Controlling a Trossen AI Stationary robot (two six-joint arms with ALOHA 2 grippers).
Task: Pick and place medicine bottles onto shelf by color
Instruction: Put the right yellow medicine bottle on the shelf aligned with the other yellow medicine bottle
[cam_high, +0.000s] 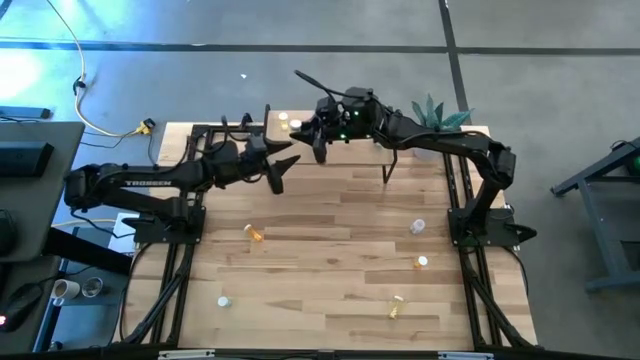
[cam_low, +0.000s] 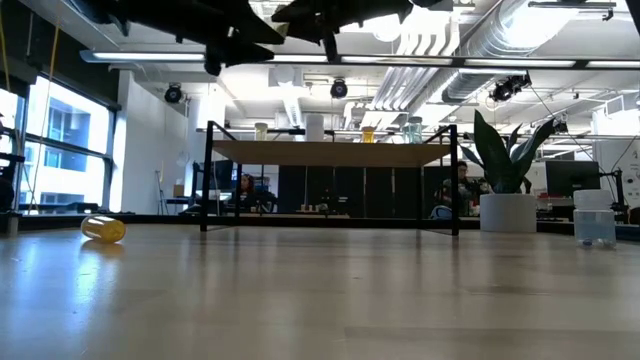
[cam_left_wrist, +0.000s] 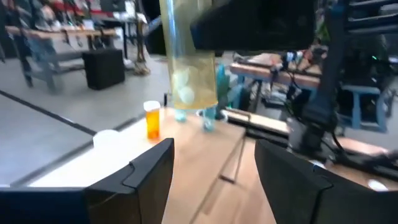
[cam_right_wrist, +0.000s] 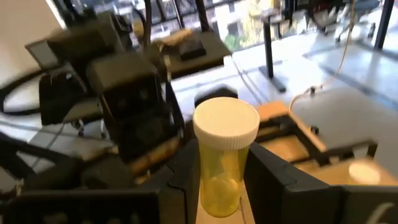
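Holding the translucent yellow pill bottle with a white cap (cam_right_wrist: 225, 158) clamped in the right jaws above the light-wood shelf (cam_high: 400, 148), lower it upright beside matching colours; left jaws stand apart nearby.

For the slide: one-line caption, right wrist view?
Right gripper holds a yellow, white-capped medicine bottle upright, left gripper close behind.

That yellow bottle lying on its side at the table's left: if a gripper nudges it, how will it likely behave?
The yellow bottle lies on its side on the smooth table, so a nudge would probably send it rolling rather than sliding. It looks small and mostly hollow, so likely light and easily knocked away. Its rounded plastic wall may slip unless the fingers close squarely across it.
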